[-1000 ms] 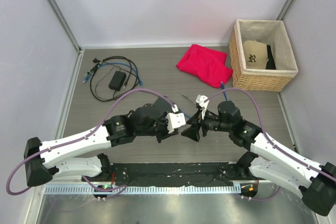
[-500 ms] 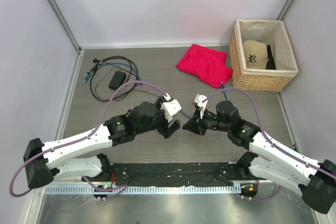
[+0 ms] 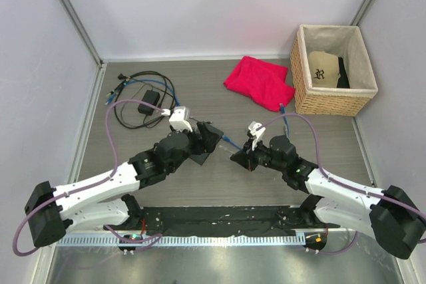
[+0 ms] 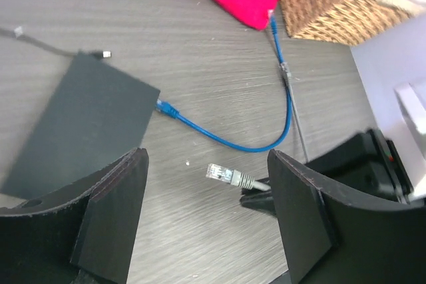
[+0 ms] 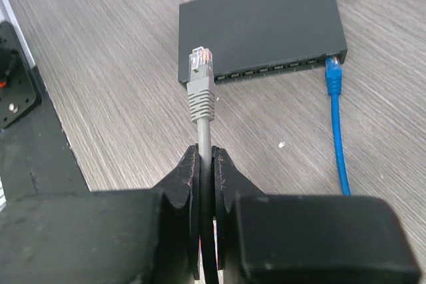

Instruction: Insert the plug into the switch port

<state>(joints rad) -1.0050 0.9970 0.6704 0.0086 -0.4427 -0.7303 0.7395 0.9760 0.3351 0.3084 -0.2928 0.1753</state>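
top external, left to right: black cords with a power brick [image 3: 148,102] lie at the far left of the tabletop [image 3: 200,91]. left hand [image 3: 208,143] is released, fingers spread wide, nothing in it, over the switch [image 4: 86,121]. left wrist view: switch lies flat on the tabletop, near corner hidden behind one finger. blue cable [image 4: 226,143] is seated in the end port of the row and curves off to the right. right wrist view: grey plug [image 5: 200,71] is short of the port edge, apart from the switch, in no port. right hand [image 5: 206,157] is clenched on the grey cable just behind the plug's boot; plug sticks out past the fingertips toward the port row. red cloth [image 3: 259,83] lies further right, beside the wicker basket [image 3: 333,101] with a cap [image 3: 324,68] in it.
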